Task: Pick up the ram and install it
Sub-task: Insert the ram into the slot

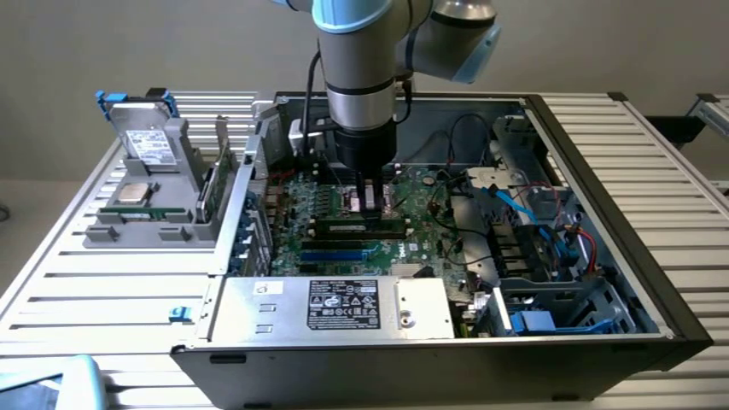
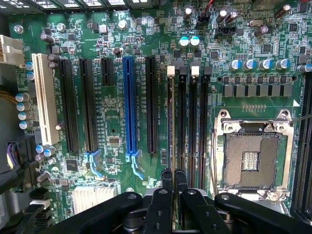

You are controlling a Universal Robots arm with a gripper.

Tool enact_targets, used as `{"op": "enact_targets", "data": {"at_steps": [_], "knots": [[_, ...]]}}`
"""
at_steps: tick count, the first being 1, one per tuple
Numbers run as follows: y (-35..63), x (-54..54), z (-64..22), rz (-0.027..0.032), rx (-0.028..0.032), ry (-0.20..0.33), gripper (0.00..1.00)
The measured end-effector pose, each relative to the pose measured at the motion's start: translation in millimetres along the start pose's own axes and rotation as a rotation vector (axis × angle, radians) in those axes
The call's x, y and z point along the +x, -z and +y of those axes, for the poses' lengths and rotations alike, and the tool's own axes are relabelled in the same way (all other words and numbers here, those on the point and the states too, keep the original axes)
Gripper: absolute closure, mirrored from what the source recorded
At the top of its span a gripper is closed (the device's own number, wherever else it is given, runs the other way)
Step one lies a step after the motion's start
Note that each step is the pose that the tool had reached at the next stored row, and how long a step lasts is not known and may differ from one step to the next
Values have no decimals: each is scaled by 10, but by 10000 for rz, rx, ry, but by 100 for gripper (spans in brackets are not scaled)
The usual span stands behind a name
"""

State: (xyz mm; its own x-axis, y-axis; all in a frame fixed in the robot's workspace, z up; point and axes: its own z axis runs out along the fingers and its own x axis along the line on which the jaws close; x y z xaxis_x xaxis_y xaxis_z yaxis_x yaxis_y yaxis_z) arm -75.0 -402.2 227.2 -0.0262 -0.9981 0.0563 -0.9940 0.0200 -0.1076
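Obs.: the gripper (image 1: 367,213) hangs straight down inside the open computer case (image 1: 592,145), low over the motherboard (image 2: 112,122) at the bank of black memory slots (image 2: 192,122). The fingers (image 2: 167,180) are drawn almost together, and a thin edge runs out from between them along the slot nearest the blue slot (image 2: 128,102). I read this as the gripper closed on the ram (image 1: 358,227), pinching it across its thickness at about mid-length. The ram stands on edge directly under the gripper, neither ahead of it nor to either side. In the exterior view its long axis runs 9 o'clock to 3 o'clock, square to the arm's vertical line and parallel with the neighbouring slots. It extends about equally to both sides of the fingers. The stick's line and the slot's line look matched, with no visible skew between them. The white latch (image 2: 170,71) sits at the far end of that slot. I cannot tell whether the lower edge is fully home or only resting in the slot mouth. The empty processor socket (image 2: 251,156) lies just beside the slot bank, on the side away from the blue slot. In the exterior view the grey parts holder (image 1: 148,226) sits on the worktop (image 1: 68,282) at 9 o'clock from the gripper. It is outside the case and well apart from the gripper. There is only one arm, so reach is not a question.
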Motion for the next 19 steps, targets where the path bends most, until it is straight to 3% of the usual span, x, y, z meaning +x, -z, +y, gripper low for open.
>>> {"op": "enact_targets", "data": {"at_steps": [11, 12, 17, 19], "knots": [[2, 0, 3, -2, 53, -2, 85], [10, 1, 2, 1, 53, -2, 78], [204, 11, -30, -1, 54, -4, 78], [287, 16, -70, 1, 22, -1, 78]]}}
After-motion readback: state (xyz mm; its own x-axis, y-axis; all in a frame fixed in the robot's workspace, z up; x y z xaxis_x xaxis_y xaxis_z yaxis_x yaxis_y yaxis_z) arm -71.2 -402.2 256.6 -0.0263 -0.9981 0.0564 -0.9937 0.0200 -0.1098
